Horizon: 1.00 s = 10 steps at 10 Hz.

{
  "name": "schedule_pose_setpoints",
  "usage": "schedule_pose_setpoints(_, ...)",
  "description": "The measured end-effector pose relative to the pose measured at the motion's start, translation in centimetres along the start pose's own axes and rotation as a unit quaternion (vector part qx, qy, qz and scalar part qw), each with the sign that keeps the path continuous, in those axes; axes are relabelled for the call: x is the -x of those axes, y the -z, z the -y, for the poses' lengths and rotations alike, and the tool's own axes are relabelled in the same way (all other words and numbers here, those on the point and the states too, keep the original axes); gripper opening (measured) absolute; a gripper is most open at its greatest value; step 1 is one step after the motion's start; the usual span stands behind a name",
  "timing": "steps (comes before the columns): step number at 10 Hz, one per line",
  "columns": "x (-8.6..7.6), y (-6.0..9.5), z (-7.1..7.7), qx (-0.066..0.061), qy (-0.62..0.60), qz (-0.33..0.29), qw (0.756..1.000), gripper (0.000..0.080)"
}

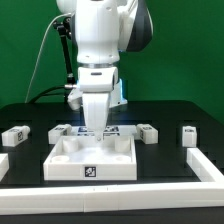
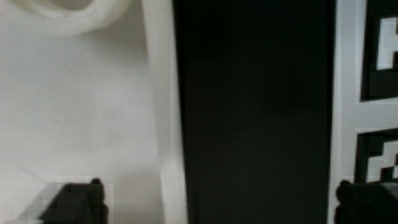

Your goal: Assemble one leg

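Fingers (image 2: 75, 202) stood wide apart, released, with nothing clasped between them. Only their dark tips showed in the wrist view, cut off by the frame's edge. In the exterior view the gripper (image 1: 95, 126) hung low over the back part of the tray (image 1: 58, 160). Its tips were hard to make out there against the white, so that view alone could not tell their spread.

4 legs showed, in the exterior view only, all on the black table (image 1: 30, 112) and all apart from the gripper. The first leg (image 1: 15, 135) lay well off at that view's left, and the next by the tray's back corner on that side. The mid leg (image 1: 147, 133) lay just beside the tray's back corner at that view's right. The end leg (image 1: 187, 135) lay further right, near the rail (image 1: 205, 165). A small tagged piece (image 1: 62, 129) sat behind the tray's back edge, too hidden to name.

Bare table ran between the tray and the first leg, and a narrower strip ran between the mid leg and the end leg. The rail ran along the front and the exterior view's right, closing that ground in.

The wrist view alone showed the tray's raised rim (image 2: 164, 110) passing between the fingers, nearer 1 of them. It also showed a round hollow (image 2: 80, 15) in the tray, cut off by the frame, and black table past the rim. By the other finger lay a white tagged surface (image 2: 350, 115), also cut off; what it belonged to could not be told.
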<state>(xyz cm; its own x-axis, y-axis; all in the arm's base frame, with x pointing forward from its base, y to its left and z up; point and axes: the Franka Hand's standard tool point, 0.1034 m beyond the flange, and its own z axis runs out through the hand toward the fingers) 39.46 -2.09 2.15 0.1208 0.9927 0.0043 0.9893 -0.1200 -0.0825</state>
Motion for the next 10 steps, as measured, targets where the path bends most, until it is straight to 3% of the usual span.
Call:
schedule_pose_setpoints(3, 1.0, -1.1, -0.1, -0.009, -0.008, -0.003, 1.000, 0.0650)
schedule_pose_setpoints(6, 1.9, -1.5, -0.1, -0.005, -0.014, -0.005, 1.000, 0.0650)
schedule_pose_setpoints(7, 2.0, -1.5, -0.1, -0.005, -0.014, -0.005, 1.000, 0.0562)
schedule_pose_setpoints(8, 2.0, -1.5, -0.1, -0.005, -0.014, -0.005, 1.000, 0.0401)
schedule_pose_setpoints(9, 2.0, -1.5, -0.1, -0.005, -0.014, -0.005, 1.000, 0.0401)
schedule_pose_setpoints(10, 2.0, -1.5, -0.1, -0.005, -0.014, -0.005, 1.000, 0.0224)
